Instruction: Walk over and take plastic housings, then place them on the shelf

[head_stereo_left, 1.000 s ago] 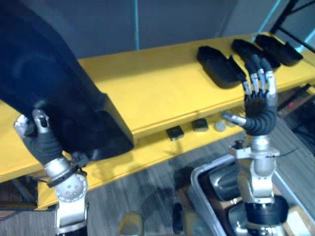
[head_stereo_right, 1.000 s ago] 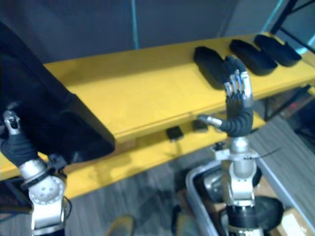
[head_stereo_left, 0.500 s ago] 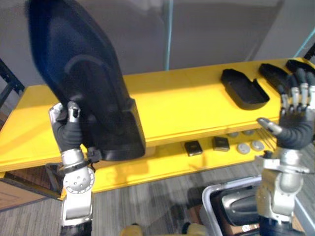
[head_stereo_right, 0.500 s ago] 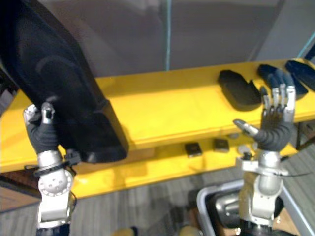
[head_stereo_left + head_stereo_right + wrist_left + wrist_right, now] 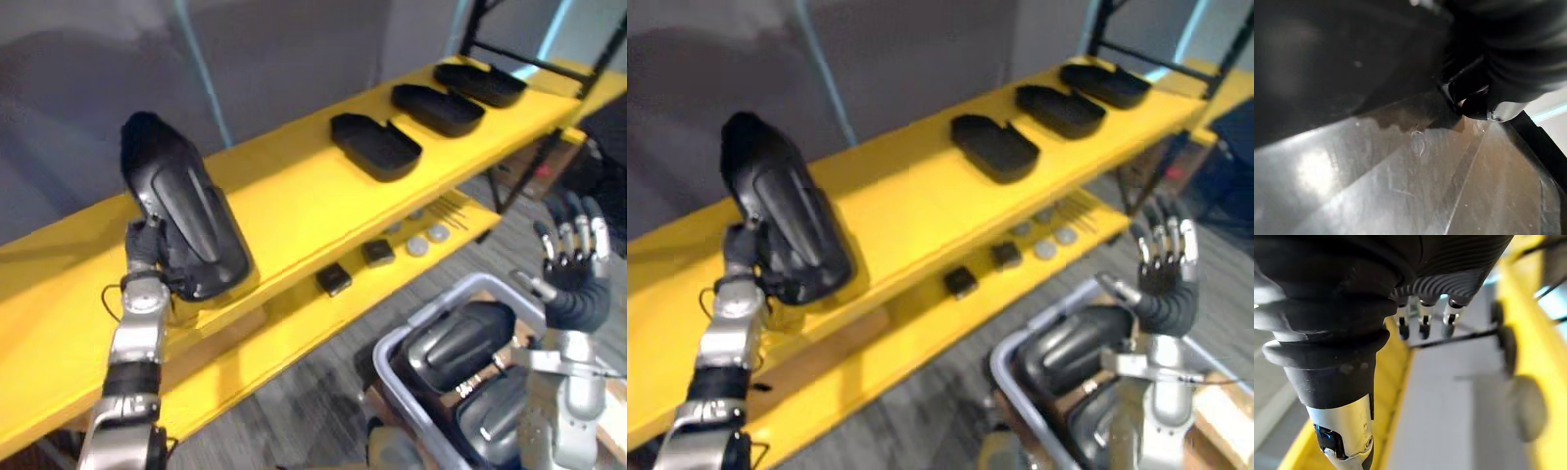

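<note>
A large black plastic housing (image 5: 181, 215) stands upright over the left part of the yellow shelf's top board (image 5: 294, 201). My left hand (image 5: 145, 250) is shut on its lower left edge. Whether its base touches the board I cannot tell. The left wrist view has the housing's dark glossy surface (image 5: 1327, 58) right up against the hand. Three more black housings (image 5: 375, 145) (image 5: 438, 108) (image 5: 480, 83) lie in a row on the board's right part. My right hand (image 5: 573, 279) is raised at lower right, open with straight fingers (image 5: 1422, 323) and holding nothing.
A grey bin (image 5: 392, 367) with dark housings (image 5: 460, 338) inside sits on the floor at lower right, under my right hand. The lower yellow shelf board carries two small black blocks (image 5: 333, 279) and some silver discs (image 5: 419, 245). A black frame post (image 5: 514, 162) stands at the shelf's right end.
The camera has swung, so the shelf now runs diagonally. The left hand has carried the housing forward and down to the top board. The right hand stays open.
</note>
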Controlling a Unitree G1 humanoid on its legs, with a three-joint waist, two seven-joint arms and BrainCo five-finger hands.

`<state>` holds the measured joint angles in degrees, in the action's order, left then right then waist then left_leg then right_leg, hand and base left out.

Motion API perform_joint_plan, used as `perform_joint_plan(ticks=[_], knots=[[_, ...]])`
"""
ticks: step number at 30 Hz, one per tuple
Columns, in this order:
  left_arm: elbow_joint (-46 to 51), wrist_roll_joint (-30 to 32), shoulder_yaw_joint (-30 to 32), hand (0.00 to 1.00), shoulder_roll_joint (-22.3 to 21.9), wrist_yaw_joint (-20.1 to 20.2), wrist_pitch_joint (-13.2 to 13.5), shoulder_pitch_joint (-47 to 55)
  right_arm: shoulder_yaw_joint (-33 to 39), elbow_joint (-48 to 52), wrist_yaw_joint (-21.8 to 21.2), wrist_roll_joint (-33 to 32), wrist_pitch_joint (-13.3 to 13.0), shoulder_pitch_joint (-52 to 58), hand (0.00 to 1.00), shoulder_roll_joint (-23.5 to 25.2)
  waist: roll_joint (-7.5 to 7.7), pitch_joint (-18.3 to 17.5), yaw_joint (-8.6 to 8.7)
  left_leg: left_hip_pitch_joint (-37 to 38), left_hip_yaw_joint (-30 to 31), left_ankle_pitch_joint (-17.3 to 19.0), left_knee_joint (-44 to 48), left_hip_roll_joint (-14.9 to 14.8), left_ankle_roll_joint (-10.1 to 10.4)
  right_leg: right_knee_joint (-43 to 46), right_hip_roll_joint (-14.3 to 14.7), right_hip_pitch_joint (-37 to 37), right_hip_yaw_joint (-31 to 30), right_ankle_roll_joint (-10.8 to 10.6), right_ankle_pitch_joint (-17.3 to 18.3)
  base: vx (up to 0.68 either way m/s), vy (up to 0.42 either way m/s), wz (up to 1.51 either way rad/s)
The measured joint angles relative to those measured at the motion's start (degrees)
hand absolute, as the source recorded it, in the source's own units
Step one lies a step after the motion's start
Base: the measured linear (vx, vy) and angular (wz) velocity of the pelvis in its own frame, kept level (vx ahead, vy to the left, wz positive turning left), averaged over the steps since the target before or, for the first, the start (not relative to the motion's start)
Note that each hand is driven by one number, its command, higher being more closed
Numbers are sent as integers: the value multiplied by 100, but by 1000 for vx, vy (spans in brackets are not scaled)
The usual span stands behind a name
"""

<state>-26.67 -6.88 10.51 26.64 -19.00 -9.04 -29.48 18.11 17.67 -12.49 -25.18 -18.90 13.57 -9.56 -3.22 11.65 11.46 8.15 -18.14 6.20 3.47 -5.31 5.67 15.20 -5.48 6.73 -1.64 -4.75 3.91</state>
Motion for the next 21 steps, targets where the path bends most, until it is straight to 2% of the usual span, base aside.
perform_joint_plan(ticks=[2, 4, 5, 7, 8, 10, 12, 15, 21], knots=[[-187, 3, 1, 100, 149, -172, -129, -273, -125, 0, 4, -6, 77, 147, 0, 46, -51, 28, 93, -6, -95, 0, -5, -9, 0, 26, 30, 74, -85, 3, -7, 8, -6, -32], [-334, 20, -5, 100, 359, -395, -378, -665, -336, 1, 40, -125, 177, 393, 0, 78, -125, 76, 229, -13, -168, -1, -58, -16, -1, 41, 71, 161, -159, 5, -11, 8, -13, -19], [-354, 25, -14, 100, 388, -435, -436, -758, -372, 1, 75, -126, 193, 456, 0, 98, -138, 83, 247, -12, -182, -1, -75, -17, -1, 41, 78, 174, -169, 5, -11, 12, -13, -14], [-393, 77, -42, 100, 550, -511, -718, -1010, -512, 7, 161, -121, 296, 596, 0, 196, -148, 132, 287, -13, -289, -1, -94, -27, -1, 31, 117, 232, -226, 9, -28, 10, -7, -20], [-495, 96, -69, 100, 735, -513, -1067, -1248, -685, 42, 255, -122, 402, 682, 0, 277, -140, 265, 375, -24, -320, 0, -94, -31, -2, -19, 138, 243, -290, 5, -86, 0, 4, -18], [-642, 110, -86, 100, 795, -508, -1301, -1428, -783, 60, 302, -125, 425, 761, 0, 297, -136, 367, 382, -24, -365, 0, -91, -31, -3, -68, 150, 246, -314, 1, -127, -10, 8, -14], [-960, 114, -243, 100, 914, -508, -1792, -1606, -935, 143, 471, -259, 507, 821, 0, 298, -124, 524, 463, -80, -409, 5, -88, -27, -11, -120, 152, 298, -340, -8, -177, -18, 11, -8], [-1213, 88, -257, 100, 911, -521, -2256, -1608, -999, 253, 709, -415, 521, 859, 0, 306, -102, 694, 528, -153, -439, 7, -76, -33, -13, -205, 162, 349, -356, -5, -252, 21, 11, -6], [-1275, 80, -205, 100, 912, -798, -2622, -1784, -1375, 272, 1018, -503, 523, 889, 0, 306, -110, 945, 490, -232, -437, 7, -75, -29, -13, -213, 154, 455, -352, -5, -270, 25, 8, 1]])
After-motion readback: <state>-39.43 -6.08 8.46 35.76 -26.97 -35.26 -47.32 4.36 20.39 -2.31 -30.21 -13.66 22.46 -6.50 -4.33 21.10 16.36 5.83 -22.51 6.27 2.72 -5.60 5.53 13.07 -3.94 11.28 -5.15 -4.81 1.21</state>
